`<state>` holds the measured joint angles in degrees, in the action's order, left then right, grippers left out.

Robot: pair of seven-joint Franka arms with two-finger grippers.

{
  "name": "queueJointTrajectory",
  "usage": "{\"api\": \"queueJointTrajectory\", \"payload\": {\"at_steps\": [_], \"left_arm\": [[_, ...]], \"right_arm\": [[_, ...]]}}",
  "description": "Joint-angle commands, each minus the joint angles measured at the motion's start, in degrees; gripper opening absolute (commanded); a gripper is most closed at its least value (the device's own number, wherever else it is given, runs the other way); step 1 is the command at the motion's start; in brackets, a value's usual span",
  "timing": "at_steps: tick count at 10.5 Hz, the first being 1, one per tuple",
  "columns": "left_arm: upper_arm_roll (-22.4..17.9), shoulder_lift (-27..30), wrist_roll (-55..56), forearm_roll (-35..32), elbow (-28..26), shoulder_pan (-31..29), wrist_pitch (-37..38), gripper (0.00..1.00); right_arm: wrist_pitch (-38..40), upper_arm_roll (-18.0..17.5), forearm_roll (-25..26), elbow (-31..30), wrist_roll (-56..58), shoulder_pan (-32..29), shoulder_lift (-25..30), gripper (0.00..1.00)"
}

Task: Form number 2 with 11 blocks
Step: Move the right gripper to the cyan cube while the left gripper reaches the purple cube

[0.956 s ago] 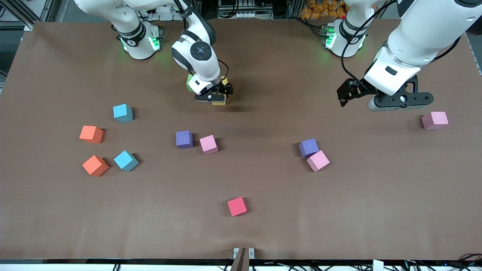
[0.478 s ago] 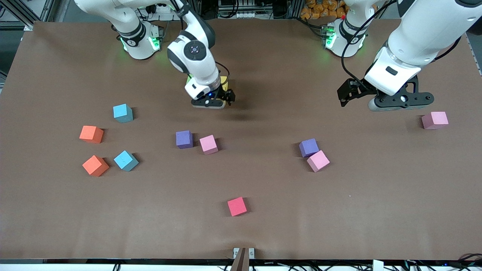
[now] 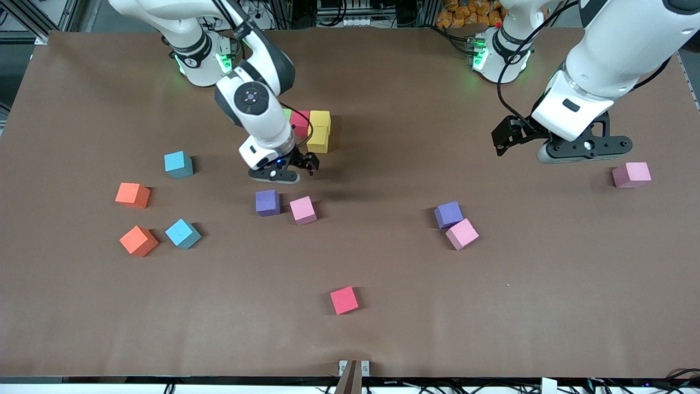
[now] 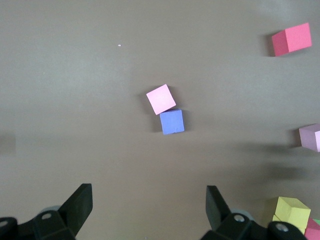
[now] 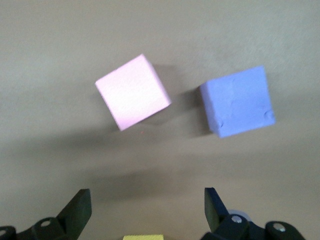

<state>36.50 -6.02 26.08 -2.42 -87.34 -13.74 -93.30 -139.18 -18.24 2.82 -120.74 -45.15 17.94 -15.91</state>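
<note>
Four blocks stand together near the right arm's base: a green one (image 3: 286, 113), half hidden by the arm, a red one (image 3: 299, 121) and a yellow one (image 3: 320, 117) in a row, with a second yellow (image 3: 318, 140) touching the first on its camera side. My right gripper (image 3: 290, 167) hangs open and holds nothing, over bare table between that group and a loose purple block (image 3: 267, 202) and pink block (image 3: 303, 210). The right wrist view shows the pink (image 5: 132, 91) and the purple (image 5: 237, 101) past the open right gripper (image 5: 146, 199). My left gripper (image 3: 583, 146) (image 4: 149, 196) waits open by a pink block (image 3: 631, 174).
Two light blue blocks (image 3: 178, 164) (image 3: 183, 233) and two orange cubes (image 3: 133, 195) (image 3: 139, 241) lie toward the right arm's end. A purple (image 3: 448, 214) and a pink (image 3: 462, 233) touch mid-table. A reddish block (image 3: 344, 300) sits near the front edge.
My right gripper has drawn away from the yellow blocks, toward the camera and the right arm's end, uncovering the red and both yellows. The left arm has barely moved.
</note>
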Motion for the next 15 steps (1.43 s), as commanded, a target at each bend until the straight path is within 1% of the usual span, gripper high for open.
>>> {"api": "queueJointTrajectory", "payload": {"at_steps": [1,3,4,5,6,7,8,9,10,11,12,13,14,15], "left_arm": [[0.42,-2.93,-1.12,-0.57,0.06,0.47,0.22,1.00],[0.42,-7.14,-0.60,-0.66,-0.11,1.61,-2.14,1.00],[0.42,-9.34,0.02,-0.66,-0.38,3.27,-3.37,1.00],[0.33,-11.97,2.29,-1.09,-0.64,4.85,-4.78,1.00],[0.24,-13.91,7.01,-1.36,-0.73,5.99,-7.58,1.00],[0.33,-16.89,12.28,-5.01,-0.64,7.57,-10.82,1.00],[0.33,-19.10,15.03,-11.14,-0.64,10.72,-12.07,1.00],[0.16,-20.42,17.31,-14.42,-0.38,12.84,-12.09,1.00],[-0.11,-21.57,22.21,-14.54,-0.38,12.51,-12.09,1.00],[-0.11,-22.97,25.04,-13.06,-0.81,9.38,-12.09,1.00],[-0.11,-23.25,26.20,-7.92,-2.21,5.34,-12.17,1.00],[-0.20,-23.77,28.65,-4.04,-2.92,3.56,-13.74,1.00],[-0.37,-24.39,35.38,-4.17,-4.67,3.63,-17.41,1.00],[-0.37,-24.65,41.45,-5.74,-7.64,4.07,-23.54,1.00]], "right_arm": [[1.11,-0.74,0.78,1.39,4.79,-3.95,-0.44,1.00],[1.11,-0.57,0.78,1.30,9.44,-7.29,-0.79,1.00],[1.19,-0.39,0.78,1.30,12.25,-9.05,-0.88,1.00],[1.19,0.57,0.78,1.30,15.85,-10.28,-1.05,1.00],[1.19,1.88,0.78,1.30,19.71,-11.34,-1.23,1.00],[1.19,3.98,0.87,1.39,24.88,-12.22,-1.58,1.00],[1.11,5.75,0.87,1.56,30.16,-13.18,-2.19,1.00],[1.19,6.89,0.96,2.52,34.65,-14.41,-3.07,1.00],[1.19,7.86,0.96,2.88,39.22,-15.47,-3.60,1.00],[1.19,8.48,0.96,3.58,44.83,-16.87,-3.78,1.00],[1.19,8.75,0.96,3.93,50.54,-18.19,-4.30,1.00],[1.19,9.19,0.96,4.72,54.95,-18.81,-5.09,1.00],[1.19,9.71,1.04,5.42,58.47,-18.91,-5.88,1.00],[1.02,9.89,1.39,6.21,62.25,-18.91,-6.58,1.00]]}}
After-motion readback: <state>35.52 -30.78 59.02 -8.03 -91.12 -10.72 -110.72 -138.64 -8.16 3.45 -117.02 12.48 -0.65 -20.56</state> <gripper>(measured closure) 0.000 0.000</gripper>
